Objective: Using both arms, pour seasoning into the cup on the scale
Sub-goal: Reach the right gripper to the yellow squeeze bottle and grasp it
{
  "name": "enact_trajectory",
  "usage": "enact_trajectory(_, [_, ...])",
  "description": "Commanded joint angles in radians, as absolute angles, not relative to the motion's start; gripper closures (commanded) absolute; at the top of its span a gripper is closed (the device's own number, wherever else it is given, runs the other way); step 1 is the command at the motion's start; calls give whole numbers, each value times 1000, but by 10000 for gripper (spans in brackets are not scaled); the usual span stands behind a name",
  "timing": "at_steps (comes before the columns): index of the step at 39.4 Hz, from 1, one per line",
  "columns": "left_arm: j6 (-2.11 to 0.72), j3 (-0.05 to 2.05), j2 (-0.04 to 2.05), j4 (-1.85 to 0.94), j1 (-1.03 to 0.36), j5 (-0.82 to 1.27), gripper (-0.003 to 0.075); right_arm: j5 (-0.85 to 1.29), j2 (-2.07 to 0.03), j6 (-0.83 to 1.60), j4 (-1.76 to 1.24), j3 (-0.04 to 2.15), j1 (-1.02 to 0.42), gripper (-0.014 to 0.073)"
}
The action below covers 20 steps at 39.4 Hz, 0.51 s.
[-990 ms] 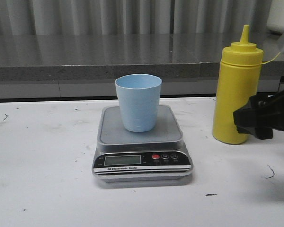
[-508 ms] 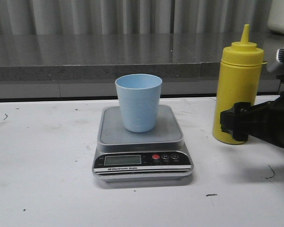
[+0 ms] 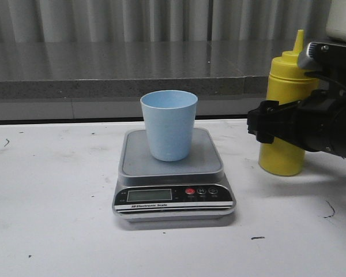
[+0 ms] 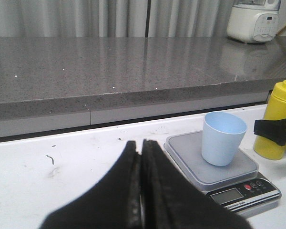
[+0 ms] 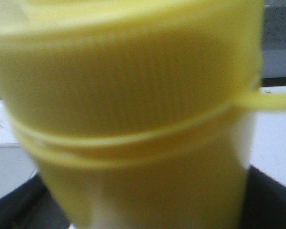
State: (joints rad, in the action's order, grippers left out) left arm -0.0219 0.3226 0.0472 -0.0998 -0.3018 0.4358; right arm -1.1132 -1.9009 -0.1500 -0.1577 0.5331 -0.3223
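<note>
The light blue cup [image 3: 168, 124] stands upright on the silver scale [image 3: 138, 160] at the table's middle; both also show in the left wrist view, cup [image 4: 223, 138] on scale [image 4: 190, 157]. The yellow seasoning bottle [image 3: 282, 158] stands on the table right of the scale. My right gripper [image 3: 270, 124] is open at mid-height of the bottle, one finger in front of it. In the right wrist view the blurred bottle [image 5: 133, 95] fills the space between the fingers of my right gripper [image 5: 143, 212]. My left gripper [image 4: 142, 145] is shut and empty, left of the scale.
A grey stone counter ledge [image 3: 104, 86] runs along the back of the white table [image 3: 46, 202]. A white appliance [image 4: 254, 21] sits on the counter at the far right. Small dark marks dot the tabletop.
My right gripper has moved left, from beside the bottle to around its middle. The bottle, cup and scale have not moved.
</note>
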Motion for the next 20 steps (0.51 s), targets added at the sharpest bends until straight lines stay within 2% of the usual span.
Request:
enact_trajectory(1, [-10,348,59,-113,-299,350,740,-1188,-1889,-152,-143,569,-323,-38])
enact_trajectory(10, [-10,348,59,-113,-299,350,740,-1203,-1907,-152,-143,571,-323,-36])
enact_trajectory(13, [-10,348,59,-113,-299,350,740,-1204,-1907,-152,-143,571,-323,-2])
enact_trajectory(16, [-10,348,59,-113,-299,350,740,-1206,-1907,-152,-143,571,-323,93])
enact_trajectory(20, [-10,348,59,-113,-299,350,740,-1237,-1907,-151,-142,571,-323,282])
